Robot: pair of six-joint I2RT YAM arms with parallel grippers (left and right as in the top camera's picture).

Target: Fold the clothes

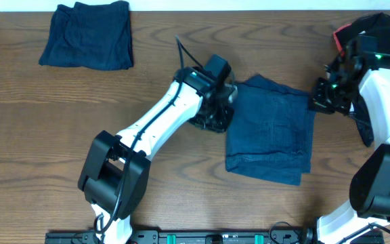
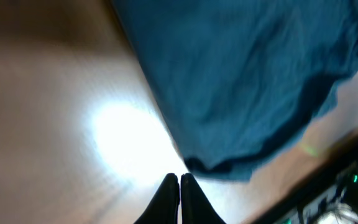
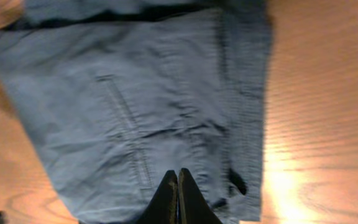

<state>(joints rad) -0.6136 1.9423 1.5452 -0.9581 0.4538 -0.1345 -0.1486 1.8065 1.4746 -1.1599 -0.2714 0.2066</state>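
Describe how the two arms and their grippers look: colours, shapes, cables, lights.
Both arms have white, rounded link shells between bulky black joint housings. A thin black cable runs along the left arm and loops near its wrist. The right arm shows small green lights. The left gripper and right gripper are black, each narrowing to a slim point.

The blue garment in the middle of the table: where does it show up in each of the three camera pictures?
Overhead: the blue garment lies folded, right of centre.
Left wrist: it fills the upper right, blurred.
Right wrist: it covers most of the picture, with a pocket seam showing.
Shared landmark: the wooden table, which shows beside the garment in every view.
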